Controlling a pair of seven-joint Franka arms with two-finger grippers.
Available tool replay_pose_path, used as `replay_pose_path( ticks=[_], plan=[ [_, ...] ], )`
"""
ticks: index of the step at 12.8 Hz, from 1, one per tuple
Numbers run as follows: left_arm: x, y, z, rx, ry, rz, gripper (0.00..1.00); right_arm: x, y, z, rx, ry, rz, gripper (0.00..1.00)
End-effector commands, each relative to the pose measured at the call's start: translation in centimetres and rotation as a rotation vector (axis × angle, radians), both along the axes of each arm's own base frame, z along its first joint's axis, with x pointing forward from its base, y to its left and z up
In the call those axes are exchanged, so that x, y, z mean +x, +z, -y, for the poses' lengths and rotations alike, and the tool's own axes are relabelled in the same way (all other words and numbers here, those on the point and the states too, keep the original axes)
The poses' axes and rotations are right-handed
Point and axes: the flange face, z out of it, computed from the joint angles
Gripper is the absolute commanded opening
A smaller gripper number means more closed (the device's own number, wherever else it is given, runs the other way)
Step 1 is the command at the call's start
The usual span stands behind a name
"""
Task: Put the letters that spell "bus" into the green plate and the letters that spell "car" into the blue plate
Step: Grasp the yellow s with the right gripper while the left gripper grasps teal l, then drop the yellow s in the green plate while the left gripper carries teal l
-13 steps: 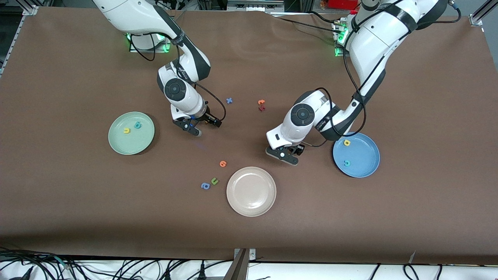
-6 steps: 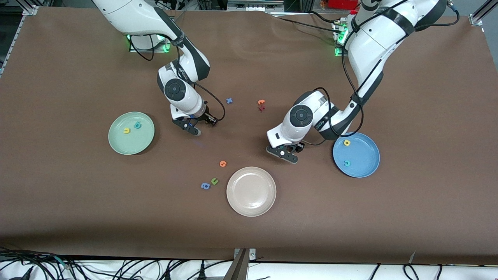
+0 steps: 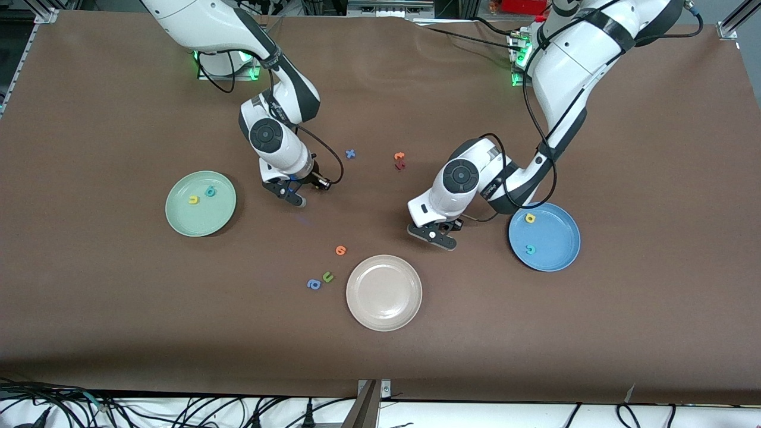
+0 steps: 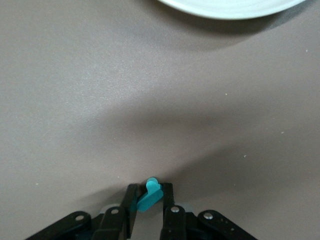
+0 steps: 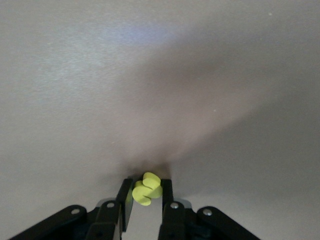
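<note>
Right now both arms are down at the brown paper-covered bench (image 3: pixel 119 327), each with a tiny foam letter pinched in its black 2-finger pincer.

The left pincer (image 4: pixel 148 206) sits at the bench surface between the round medium-blue plate with the raised rim (image 3: pixel 565 255) and the smooth round beige plate (image 3: pixel 384 309). Its fingers are clenched on a small teal foam "r" (image 4: pixel 150 195), which pokes out from between the pads at a tilt.

The right pincer (image 5: pixel 144 201) is down about a plate's width from the round pale mint-green plate with the raised rim (image 3: pixel 184 223), toward the middle of the bench. It is clamped on a knobbly yellow foam "s" (image 5: pixel 147 188).

In the green plate lie 2 little letters close together, a yellow foam "u" (image 3: pixel 193 200) and a teal foam "b" (image 3: pixel 210 191). In the blue plate lie a yellow foam "a" (image 3: pixel 530 218) and a teal foam "c" (image 3: pixel 530 249), apart from each other.

Loose on the matte bench, near the beige plate, are an orange letter (image 3: pixel 340 250), an olive-green "u" (image 3: pixel 327 276) and a blue "a" (image 3: pixel 313 285). Farther from the camera, between the 2 arms, lie a small blue cross-shaped letter (image 3: pixel 351 154) and an orange letter touching a dark red one (image 3: pixel 399 161).
</note>
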Motion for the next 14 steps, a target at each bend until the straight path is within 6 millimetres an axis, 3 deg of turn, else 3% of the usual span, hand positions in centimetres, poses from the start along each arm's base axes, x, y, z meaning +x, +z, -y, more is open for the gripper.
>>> replay_pose_path(
  ticks=[1, 3, 4, 6, 7, 8, 9, 10, 12, 14],
  plan=[
    [0.6, 1.1, -0.7, 0.027, 0.008, 0.021, 0.17, -0.3, -0.6, 0.6, -0.014, -0.011, -0.004, 0.03],
    [1.7, 3.5, -2.3, 0.07, 0.022, 0.019, 0.17, 0.5, 0.9, 1.1, -0.026, -0.011, -0.009, 0.03],
    [2.4, 4.7, -3.3, 0.075, 0.03, 0.029, 0.17, 1.5, 3.0, 1.8, -0.042, -0.009, -0.017, 0.03],
    [2.6, 4.7, -3.6, 0.074, 0.017, 0.028, 0.18, 3.3, 7.7, 4.0, -0.085, 0.038, -0.067, 0.03],
    [2.7, 4.6, -3.7, 0.069, 0.02, 0.03, 0.25, 4.3, 9.8, 6.3, -0.101, 0.069, -0.089, 0.03],
    [2.6, 3.4, -3.3, 0.056, 0.019, 0.02, 0.41, 4.9, 11.2, 8.9, -0.109, 0.119, -0.113, 0.03],
    [2.6, 3.0, -2.6, 0.025, 0.014, 0.041, 0.65, 5.7, 12.3, 11.9, -0.107, 0.176, -0.127, 0.03],
    [2.9, 2.8, -2.2, -0.004, 0.009, 0.067, 0.78, 6.3, 12.2, 15.5, -0.102, 0.231, -0.157, 0.04],
    [1.7, 1.6, -0.1, -0.016, -0.024, 0.063, 0.73, 7.0, 11.1, 22.8, -0.081, 0.33, -0.176, 0.04],
    [1.5, 0.9, 0.2, 0.006, -0.066, 0.075, 0.67, 6.9, 8.8, 29.2, -0.061, 0.414, -0.193, 0.04]
  ],
)
